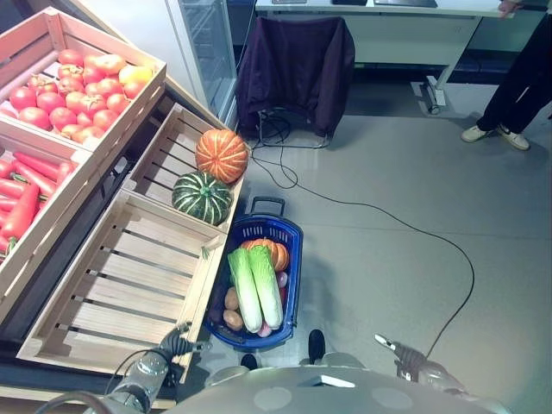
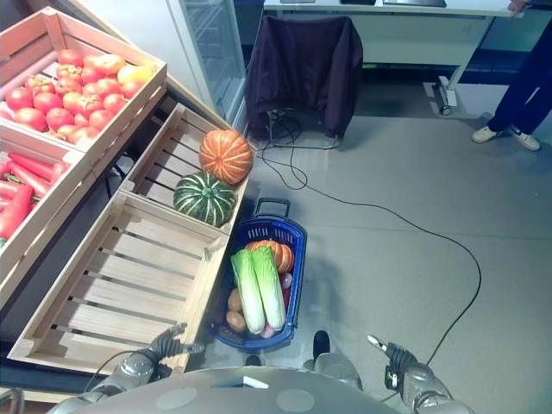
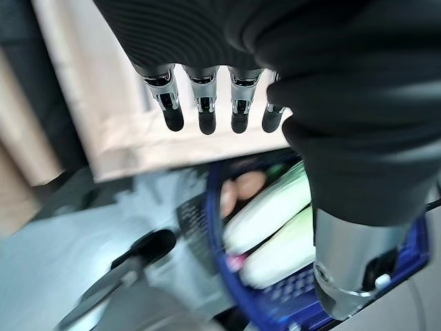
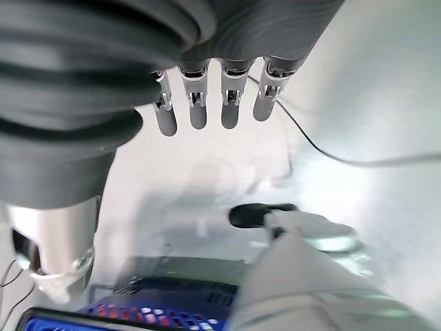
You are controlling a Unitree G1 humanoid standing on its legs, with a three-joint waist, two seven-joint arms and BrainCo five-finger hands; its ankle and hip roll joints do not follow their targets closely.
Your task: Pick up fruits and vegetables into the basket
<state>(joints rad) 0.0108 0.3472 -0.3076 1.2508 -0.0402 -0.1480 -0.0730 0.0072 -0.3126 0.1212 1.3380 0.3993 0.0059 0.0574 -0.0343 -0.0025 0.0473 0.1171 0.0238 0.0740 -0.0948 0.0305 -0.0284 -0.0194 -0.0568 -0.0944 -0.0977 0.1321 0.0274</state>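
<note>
Basket (image 1: 291, 233): blue plastic, slotted walls, dark handle at its far end, standing on the grey floor (image 1: 388, 259) just beside the lower crate's right edge. You see in it two pale green-white cabbages (image 1: 255, 287) lying lengthwise side by side, a small orange pumpkin (image 1: 274, 252) at the far end, brown potatoes (image 1: 231, 309) along the left wall, and something reddish-purple against the right wall, too small to tell.

Crates: your lower slatted crate (image 1: 129, 285) lies bare beside the basket. The next crate (image 1: 168, 155) beyond it holds a ribbed orange pumpkin (image 1: 222, 155) and, nearer you, a dark green striped squash (image 1: 202, 197); the two are touching. On the upper shelf, one crate holds red tomatoes (image 1: 73, 99) with a few yellow-orange fruits at its far right corner; the crate below it holds long red peppers (image 1: 26, 185).

Left hand (image 1: 177, 342): low at the near corner of the lower crate, close to the basket's near-left rim, fingers (image 3: 207, 110) straight and apart, holding nothing.

Right hand (image 2: 388, 352): over bare floor to the right of the basket, well apart from it, fingers (image 4: 231, 103) straight, empty.

Background: a dark cloth (image 1: 297, 60) hangs at the far side, and a person's legs (image 1: 517, 86) stand at the far right.
</note>
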